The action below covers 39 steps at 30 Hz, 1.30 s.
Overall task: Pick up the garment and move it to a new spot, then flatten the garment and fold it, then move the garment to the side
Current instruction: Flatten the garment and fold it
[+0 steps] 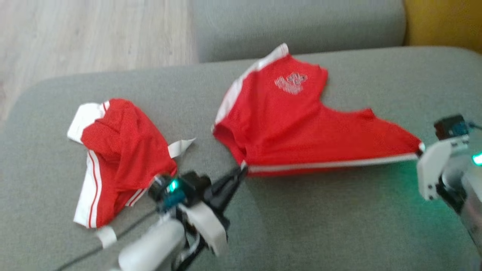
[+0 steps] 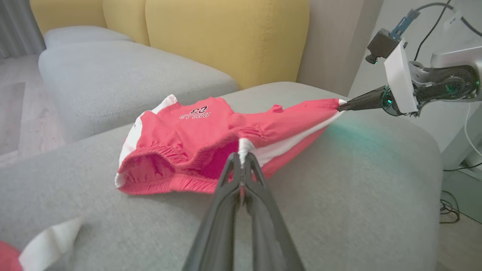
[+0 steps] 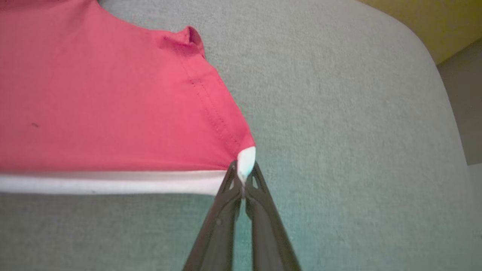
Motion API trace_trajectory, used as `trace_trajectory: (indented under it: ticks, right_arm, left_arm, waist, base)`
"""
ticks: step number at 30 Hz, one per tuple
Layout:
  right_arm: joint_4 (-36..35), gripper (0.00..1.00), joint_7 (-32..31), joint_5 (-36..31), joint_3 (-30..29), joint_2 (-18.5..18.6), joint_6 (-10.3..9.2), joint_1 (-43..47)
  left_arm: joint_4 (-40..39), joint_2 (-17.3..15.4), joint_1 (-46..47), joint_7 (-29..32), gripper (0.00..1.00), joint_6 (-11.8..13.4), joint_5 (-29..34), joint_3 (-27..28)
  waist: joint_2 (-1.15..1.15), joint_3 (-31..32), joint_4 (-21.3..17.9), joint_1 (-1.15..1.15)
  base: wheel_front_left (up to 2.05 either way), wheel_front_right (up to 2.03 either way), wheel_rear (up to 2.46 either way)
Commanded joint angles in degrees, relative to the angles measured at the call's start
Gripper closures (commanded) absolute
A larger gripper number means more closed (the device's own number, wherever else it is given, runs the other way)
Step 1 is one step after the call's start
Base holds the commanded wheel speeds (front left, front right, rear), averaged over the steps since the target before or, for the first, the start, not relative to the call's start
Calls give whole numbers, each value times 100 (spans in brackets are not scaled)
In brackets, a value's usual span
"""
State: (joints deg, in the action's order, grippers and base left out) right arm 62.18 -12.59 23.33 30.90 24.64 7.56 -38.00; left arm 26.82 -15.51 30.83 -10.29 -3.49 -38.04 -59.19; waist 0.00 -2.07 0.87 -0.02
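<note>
Closest to me, my left pincer (image 1: 241, 171) is pressed together on the white waistband corner of the red mesh shorts with white side stripes (image 1: 297, 128). My right pincer (image 3: 243, 184) is pinching the opposite corner, a tiny white tip poking out between the fingers. The striped edge runs taut between the two, and the rest lies on the grey fabric sofa cushion (image 1: 339, 226).

Risks now: both grips are thin corner pinches, so I reckon pulling wider could pop one free and drop that end in a heap. The elastic waistband gapes and bunches on my left, and laid down like that, the creases get folded in. A crumpled red-and-white second garment (image 1: 116, 150) sits just beside my left arm, and swinging that way could snag it.

Writing: the white print (image 2: 196, 111), upside down from my left wrist, reads "23" with what looks like "BULLS", too blurred to swear to.
</note>
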Motion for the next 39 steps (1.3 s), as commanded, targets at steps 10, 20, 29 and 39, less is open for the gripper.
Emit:
trace_trajectory:
  ticks: [10,20,29,39]
  right_arm:
    - [-2069,100,-367,511,-281,1348,-8,722]
    - [-3183,100,-237,-772,-1775,1005,-8,-32]
    - [-3024,100,-110,-1715,-2189,505,-8,-881]
    - [-2432,100,-4,-2108,-1936,475,-8,-1628]
  left_arm:
    - [-1154,-408,-205,120,100,729,-149,401]
    - [-964,-30,689,24,100,963,-183,855]
    - [-352,415,1195,-141,100,860,-126,855]
    - [30,815,1533,-281,100,723,-92,816]
  waist:
    - [0,-109,163,2]
    - [0,-1139,630,2]
    - [0,-1652,1115,2]
    - [0,-2133,1591,2]
  base:
    - [0,0,0]
    - [0,0,0]
    - [0,0,0]
    - [0,0,0]
